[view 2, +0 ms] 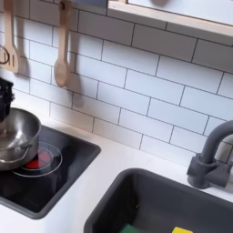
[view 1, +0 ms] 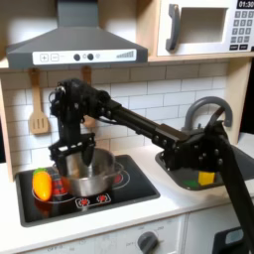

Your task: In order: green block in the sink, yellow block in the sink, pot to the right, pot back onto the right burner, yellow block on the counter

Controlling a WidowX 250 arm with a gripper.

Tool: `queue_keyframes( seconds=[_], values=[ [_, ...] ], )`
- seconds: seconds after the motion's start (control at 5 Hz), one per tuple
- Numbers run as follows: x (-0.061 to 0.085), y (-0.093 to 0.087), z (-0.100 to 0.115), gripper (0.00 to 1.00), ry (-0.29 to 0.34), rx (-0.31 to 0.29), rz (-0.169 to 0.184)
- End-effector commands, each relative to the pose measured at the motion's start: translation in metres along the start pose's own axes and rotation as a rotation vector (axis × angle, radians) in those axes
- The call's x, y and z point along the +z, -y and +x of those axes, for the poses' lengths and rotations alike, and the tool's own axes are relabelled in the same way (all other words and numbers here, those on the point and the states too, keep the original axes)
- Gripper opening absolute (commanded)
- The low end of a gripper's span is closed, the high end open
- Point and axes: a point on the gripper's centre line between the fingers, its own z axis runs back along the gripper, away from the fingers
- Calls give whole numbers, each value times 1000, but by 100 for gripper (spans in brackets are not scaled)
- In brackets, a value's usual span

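Note:
In the first exterior view my gripper [view 1: 75,159] hangs open over the left part of the steel pot [view 1: 91,175], its fingers spread just above the rim. The pot stands on the black cooktop [view 1: 134,185]; the second exterior view shows the pot [view 2: 13,138] at its left edge, with a dark part of the arm [view 2: 4,96] above it. The yellow block [view 1: 206,179] lies in the grey sink [view 1: 177,179], partly behind the arm. In the second exterior view the green block [view 2: 127,229] and the yellow block [view 2: 182,230] peek in at the bottom of the sink [view 2: 159,196].
An orange oval toy [view 1: 42,184] lies on the cooktop left of the pot. Wooden spoons [view 1: 38,109] hang on the tiled wall. The curved faucet [view 2: 211,162] stands behind the sink. Cream counter [view 1: 174,205] surrounds the cooktop and the sink.

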Motion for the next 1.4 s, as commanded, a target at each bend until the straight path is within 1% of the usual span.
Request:
queue_keyframes(
  seconds=[0.0,0.2,0.4,0.6,0.8,1.2],
  values=[
    [-18,30,-27,100,-34,-43,-10],
    [-25,55,-21,100,-37,-81,3],
    [-27,57,-18,100,-37,-91,19],
    [-25,56,-10,100,-26,-70,25],
    [-28,59,-8,100,-32,-57,15],
    [-33,81,-14,100,-39,-103,24]
  ],
)
